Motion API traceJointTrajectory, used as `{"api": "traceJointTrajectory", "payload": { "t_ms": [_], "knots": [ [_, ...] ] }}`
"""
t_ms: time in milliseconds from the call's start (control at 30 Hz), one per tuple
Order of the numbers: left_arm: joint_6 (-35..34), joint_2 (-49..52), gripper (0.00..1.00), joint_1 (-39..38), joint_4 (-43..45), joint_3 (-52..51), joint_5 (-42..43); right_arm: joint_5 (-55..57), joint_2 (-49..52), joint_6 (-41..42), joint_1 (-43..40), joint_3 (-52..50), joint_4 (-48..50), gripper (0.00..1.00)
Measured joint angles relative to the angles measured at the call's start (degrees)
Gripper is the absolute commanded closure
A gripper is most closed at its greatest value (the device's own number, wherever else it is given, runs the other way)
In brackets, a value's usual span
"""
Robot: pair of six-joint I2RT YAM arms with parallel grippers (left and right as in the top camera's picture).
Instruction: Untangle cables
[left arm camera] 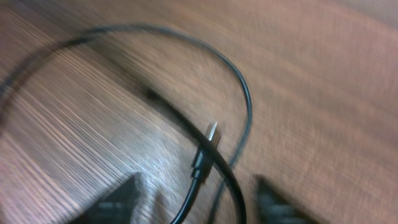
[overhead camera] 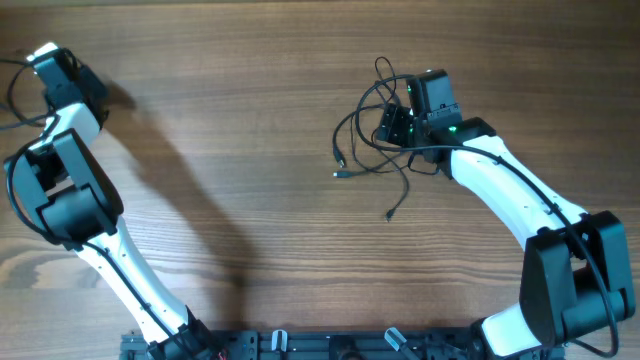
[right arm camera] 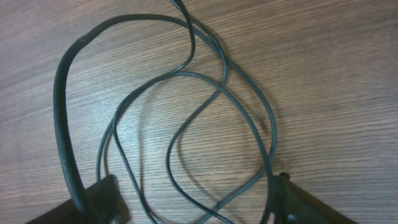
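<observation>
A bunch of thin black cables lies tangled right of the table's middle, with plug ends trailing to the left and to the front. My right gripper is right over the bunch. In the right wrist view it is open, with crossing cable loops lying on the wood between its fingers. My left gripper is at the far left corner. In the blurred left wrist view it is open over a separate black cable whose small plug points up between the fingers.
The table is brown wood. A thicker black cable curves along the left of the right wrist view. A black loop hangs beside the left arm at the table's left edge. Both arm bases stand along the front edge.
</observation>
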Motion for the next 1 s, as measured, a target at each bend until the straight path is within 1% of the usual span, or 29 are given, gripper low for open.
{"api": "traceJointTrajectory", "payload": {
  "t_ms": [100, 133, 167, 200, 233, 267, 300, 367, 433, 500, 567, 633, 667, 700, 767, 833, 900, 967, 1000],
  "knots": [
    [-2.0, -3.9, 0.00, 0.5, -3.9, 1.1, -2.8, -2.5, 0.0, -1.2, 0.0, 0.0, 0.2, 0.00],
    [-2.4, -7.1, 0.00, 0.4, -7.6, 1.8, -3.3, -3.3, 0.0, -1.6, 0.0, 0.0, 0.2, 0.00],
    [-2.7, -12.3, 0.00, 0.1, -10.4, 2.1, -3.4, -3.6, 0.0, -1.8, 0.0, 0.0, 0.2, 0.00],
    [-2.9, -18.1, 0.00, -0.8, -14.4, 3.1, -2.3, -4.0, 0.0, -1.8, 0.0, 0.0, 0.2, 0.00],
    [-3.1, -21.4, 0.00, -1.6, -17.3, 3.4, -0.8, -4.2, -0.3, -1.9, 0.0, 0.0, -0.1, 0.00],
    [-3.1, -25.1, 0.00, -2.9, -19.6, 3.6, 2.0, -4.2, -1.0, -2.0, 0.0, 0.0, -0.2, 0.00],
    [-3.1, -29.4, 0.00, -5.2, -23.8, 4.2, 7.7, -4.2, -3.3, -2.0, 0.0, -0.1, -0.2, 0.00],
    [-3.1, -33.4, 0.00, -10.0, -29.2, 5.1, 17.9, -2.9, -8.6, -1.7, 0.0, -0.1, -0.6, 0.00],
    [-3.1, -33.9, 0.00, -14.9, -35.8, 5.2, 27.9, 0.1, -15.2, -0.9, 0.0, -0.1, -2.7, 0.00],
    [-3.2, -32.7, 0.00, -19.2, -41.1, 4.7, 35.5, 5.9, -23.8, -0.2, 0.0, -0.1, -7.2, 0.00],
    [-3.3, -31.9, 0.00, -24.1, -47.3, 4.5, 39.3, 10.8, -29.0, 0.0, 0.0, 0.0, -11.5, 0.00],
    [-3.3, -31.7, 0.00, -29.4, -53.4, 4.4, 40.2, 13.7, -32.5, 0.2, 0.0, 0.0, -15.0, 0.00],
    [-3.9, -31.4, 0.00, -32.1, -54.6, 4.3, 40.4, 14.9, -33.0, 0.2, 0.0, 0.0, -17.4, 0.00],
    [-6.6, -30.8, 0.00, -36.3, -56.1, 4.2, 40.0, 15.2, -32.9, 0.2, 0.0, 0.0, -19.1, 0.00],
    [-13.7, -30.1, 0.00, -41.1, -56.1, 3.2, 37.7, 14.3, -32.0, 0.3, 0.0, 0.0, -20.4, 0.00],
    [-20.2, -28.6, 0.00, -46.2, -54.7, 1.6, 36.2, 9.9, -30.2, 0.4, 0.0, 0.0, -20.9, 0.00],
    [-23.7, -26.7, 0.00, -50.8, -53.3, 1.0, 35.5, 7.3, -29.1, 0.4, 0.0, -0.1, -22.5, 0.00],
    [-30.3, -25.5, 0.00, -54.9, -53.1, 0.9, 35.2, 7.8, -29.2, 4.0, 0.0, -0.1, -23.8, 0.00],
    [-36.7, -25.3, 0.00, -56.3, -53.1, 0.9, 34.8, 9.7, -29.7, 9.1, -0.3, -0.1, -26.0, 0.00]
  ]
}}
